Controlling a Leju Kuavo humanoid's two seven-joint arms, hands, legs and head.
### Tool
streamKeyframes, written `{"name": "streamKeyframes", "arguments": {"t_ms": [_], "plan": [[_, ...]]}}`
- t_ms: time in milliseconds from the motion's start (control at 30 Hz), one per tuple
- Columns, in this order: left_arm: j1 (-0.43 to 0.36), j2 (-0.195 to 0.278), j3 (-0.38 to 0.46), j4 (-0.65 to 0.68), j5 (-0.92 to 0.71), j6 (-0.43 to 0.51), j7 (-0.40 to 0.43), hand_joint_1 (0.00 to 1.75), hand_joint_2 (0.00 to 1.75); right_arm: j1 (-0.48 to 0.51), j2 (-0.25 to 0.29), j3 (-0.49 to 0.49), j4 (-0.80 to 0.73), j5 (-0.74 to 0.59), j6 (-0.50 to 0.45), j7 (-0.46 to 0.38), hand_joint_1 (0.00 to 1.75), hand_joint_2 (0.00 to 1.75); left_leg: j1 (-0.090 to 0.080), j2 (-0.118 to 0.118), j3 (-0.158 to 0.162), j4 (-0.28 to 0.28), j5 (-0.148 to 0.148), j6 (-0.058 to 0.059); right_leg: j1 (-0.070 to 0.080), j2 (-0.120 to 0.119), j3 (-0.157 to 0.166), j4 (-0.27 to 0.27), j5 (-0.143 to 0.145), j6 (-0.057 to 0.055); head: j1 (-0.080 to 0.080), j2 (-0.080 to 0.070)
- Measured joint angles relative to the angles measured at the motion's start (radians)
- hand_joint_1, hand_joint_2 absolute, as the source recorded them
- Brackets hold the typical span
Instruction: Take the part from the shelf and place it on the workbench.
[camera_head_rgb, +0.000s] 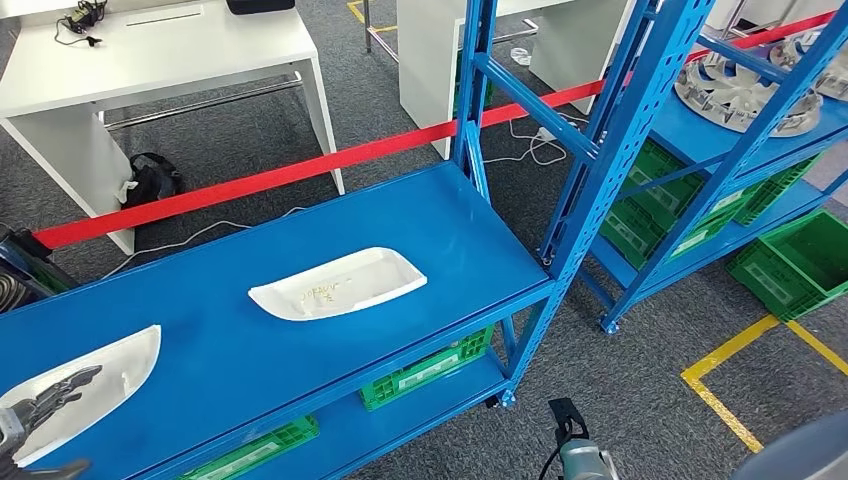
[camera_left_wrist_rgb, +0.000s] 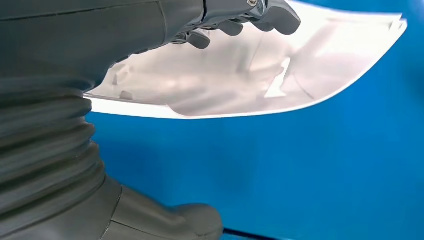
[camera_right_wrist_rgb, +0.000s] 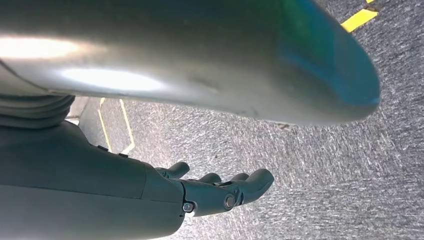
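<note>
The right hand (camera_right_wrist_rgb: 220, 192) entered from the picture's edge behind a dark grey cover. Its fingers (camera_right_wrist_rgb: 257, 181) were slightly curled and apart, and held nothing. The hand hung above grey carpet (camera_right_wrist_rgb: 320, 165) without touching it. The hand's smooth grey thumb with a rounded end crossed the picture above the fingers and carried bright reflections and a blue-green tint near the end. Yellow tape (camera_right_wrist_rgb: 357, 19) lay on the carpet at one corner. Further yellow lines (camera_right_wrist_rgb: 114, 131) marked the carpet near the cover, beside a pale patch.
</note>
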Motion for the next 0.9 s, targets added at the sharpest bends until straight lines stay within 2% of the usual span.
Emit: {"name": "streamKeyframes", "arguments": {"t_ms": [133,300,367,667,900], "plan": [[-0.001,0.0,-0.046,0.004,-0.02,0.037,0.014,0.0,1.75,0.0,0.0,-0.003,0.0,-0.002,-0.004,0.0,0.0,0.0,0.0,0.0,0.0,0.0,0.0,0.0,0.0,0.0,-0.001,0.0,0.0,0.0,0.0,0.0],[-0.011,-0.02,-0.115,0.005,-0.065,0.237,0.084,0.0,1.75,-0.001,0.0,-0.013,0.0,-0.011,-0.008,-0.006,0.0,0.0,0.0,0.0,0.0,0.0,0.0,0.0,0.0,0.0,-0.001,0.0,0.0,0.0,0.0,0.0],[-0.018,-0.033,-0.138,0.005,-0.069,0.282,0.105,0.0,1.75,-0.001,0.0,-0.018,0.0,-0.013,-0.009,-0.01,0.0,0.0,0.0,0.0,0.0,0.0,0.0,0.0,0.0,0.0,0.0,0.0,0.0,0.0,0.0,0.0],[-0.023,-0.054,-0.179,0.003,-0.076,0.32,0.121,0.0,1.75,-0.001,0.0,-0.028,0.0,-0.015,-0.01,-0.012,0.0,0.0,0.0,0.001,0.0,0.0,0.0,0.0,0.0,0.001,-0.001,0.0,0.001,0.001,0.0,0.0],[-0.049,-0.074,-0.252,-0.003,-0.184,0.626,0.266,0.0,1.75,-0.002,0.0,-0.033,0.0,-0.016,-0.015,-0.01,0.0,0.0,0.0,0.001,0.0,0.0,0.0,0.0,0.0,0.0,-0.001,0.0,0.0,0.001,0.0,0.0]]}}
